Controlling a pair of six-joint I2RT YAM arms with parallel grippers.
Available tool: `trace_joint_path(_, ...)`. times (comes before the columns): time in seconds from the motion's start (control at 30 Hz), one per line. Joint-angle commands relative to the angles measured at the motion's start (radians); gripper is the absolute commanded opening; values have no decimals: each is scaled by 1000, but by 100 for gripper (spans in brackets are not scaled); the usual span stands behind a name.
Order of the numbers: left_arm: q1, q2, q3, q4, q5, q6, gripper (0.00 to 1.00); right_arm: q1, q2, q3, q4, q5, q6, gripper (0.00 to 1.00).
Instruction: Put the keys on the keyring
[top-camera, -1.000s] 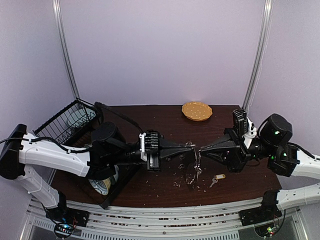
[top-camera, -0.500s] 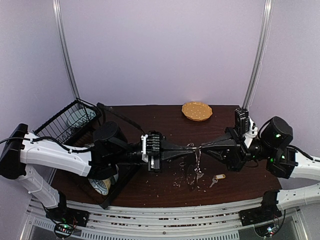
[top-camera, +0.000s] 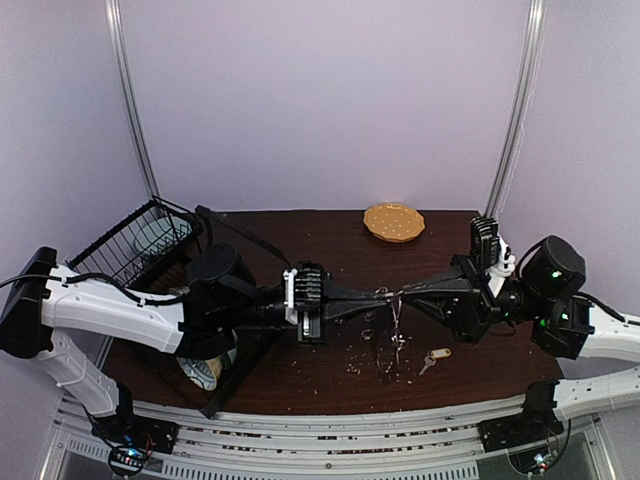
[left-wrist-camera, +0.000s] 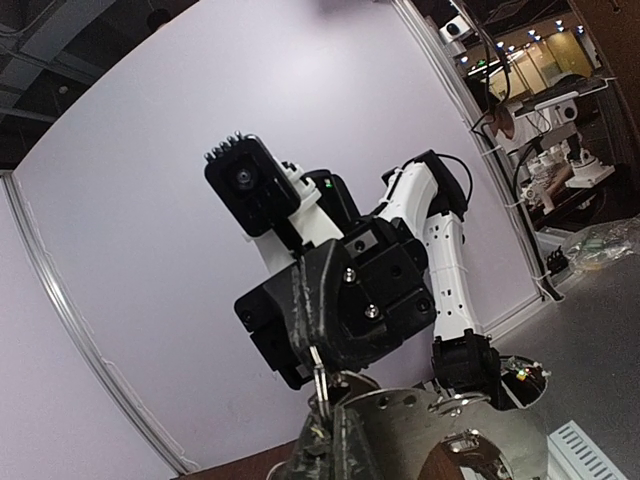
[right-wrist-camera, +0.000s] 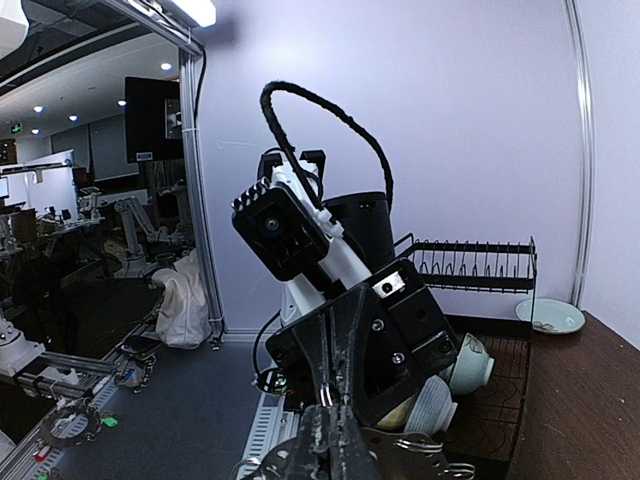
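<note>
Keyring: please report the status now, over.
Left gripper, right gripper: jaws shut, tips meeting. Keyring hangs from them. Yellow-tag key lies loose, not yet on. Nothing blocking.

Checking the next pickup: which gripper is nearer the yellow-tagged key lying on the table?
Right. The yellow-tagged key lies just near-side of the right gripper; the left gripper is farther off to its left.

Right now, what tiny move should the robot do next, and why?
Probably ease the right gripper a touch toward the left gripper, working the metal it pinches onto the keyring. Both tips meet above the table, shut, with the ring dangling from them. The yellow-tagged key lies loose on the table, so that one waits.
</note>
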Motion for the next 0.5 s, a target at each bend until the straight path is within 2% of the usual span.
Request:
trace_joint_path(0.0,-4,6,34,48,19,4,0,-4,-7,-8,55,33,19,0)
trace_joint_path(0.47,-3,6,37,36,23,13,0,-4,-5,-11,43,46,11,0)
